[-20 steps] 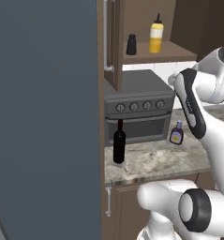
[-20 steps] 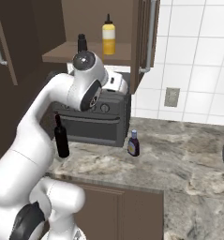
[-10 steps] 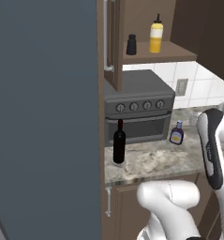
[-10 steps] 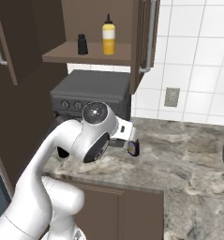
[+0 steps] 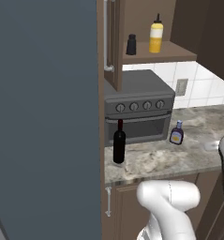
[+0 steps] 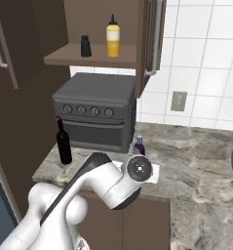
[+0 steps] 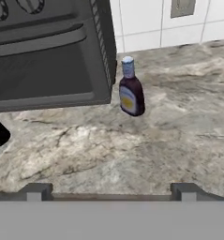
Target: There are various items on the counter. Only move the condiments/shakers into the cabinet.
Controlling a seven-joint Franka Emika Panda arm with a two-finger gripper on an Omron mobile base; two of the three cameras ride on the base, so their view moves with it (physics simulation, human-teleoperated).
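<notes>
two shelf condiments [image 6: 99,43] in base views; hand view: purple bottle [image 7: 130,90].

Black shaker [image 6: 86,46] and yellow bottle [image 6: 112,36] stand on the cabinet shelf [image 6: 93,56].

Speckled beige-grey counter [image 7: 132,150], blue-purple bottle [image 7: 130,93] with pale label, yellow bottle [image 5: 156,34], black shaker [image 5: 131,45].

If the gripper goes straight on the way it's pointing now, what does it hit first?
Probably the speckled beige-grey granite counter. The open gripper looks down at bare worktop, short of the squat blue-purple bottle with pale label standing beside the dark grey toaster oven. Depth is unclear.
</notes>
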